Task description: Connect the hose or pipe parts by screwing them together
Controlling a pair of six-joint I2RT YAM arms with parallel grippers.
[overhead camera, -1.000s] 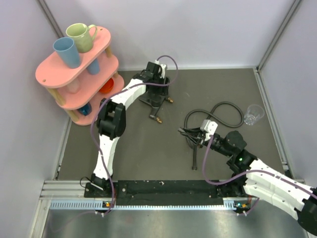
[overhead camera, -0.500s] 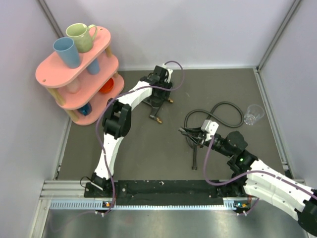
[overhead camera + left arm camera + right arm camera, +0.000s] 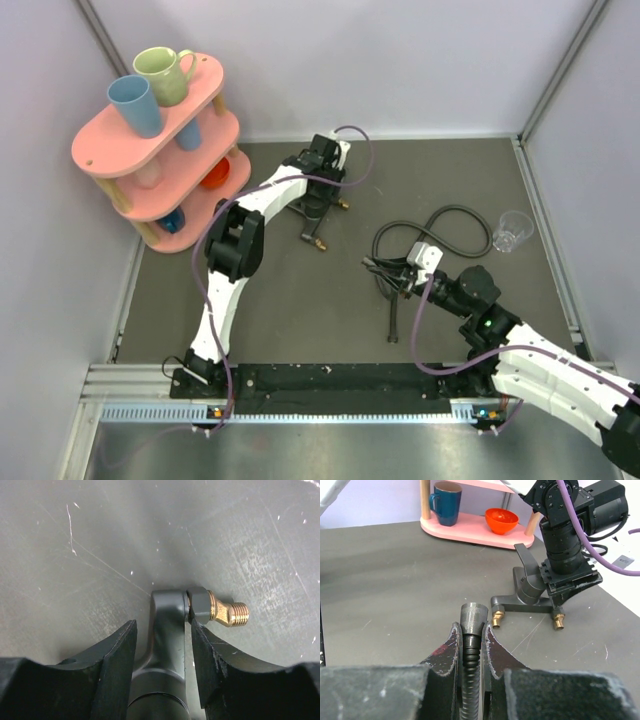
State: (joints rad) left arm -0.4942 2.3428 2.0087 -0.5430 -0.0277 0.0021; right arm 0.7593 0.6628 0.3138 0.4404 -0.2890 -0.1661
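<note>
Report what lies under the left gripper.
The forked fitting lies under the left gripper, one dark grey arm between its fingers, a brass threaded end sticking out beside them. In the wrist view, the gripper hides much of the rest of the fitting.

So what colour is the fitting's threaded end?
Brass threaded end; left wrist view shows it best.

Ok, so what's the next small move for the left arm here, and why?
Probably close the left pincer on the forked fitting: it straddles one dark arm beside the brass threaded end, with a gap on one side. The right pincer already grips the hose.
</note>
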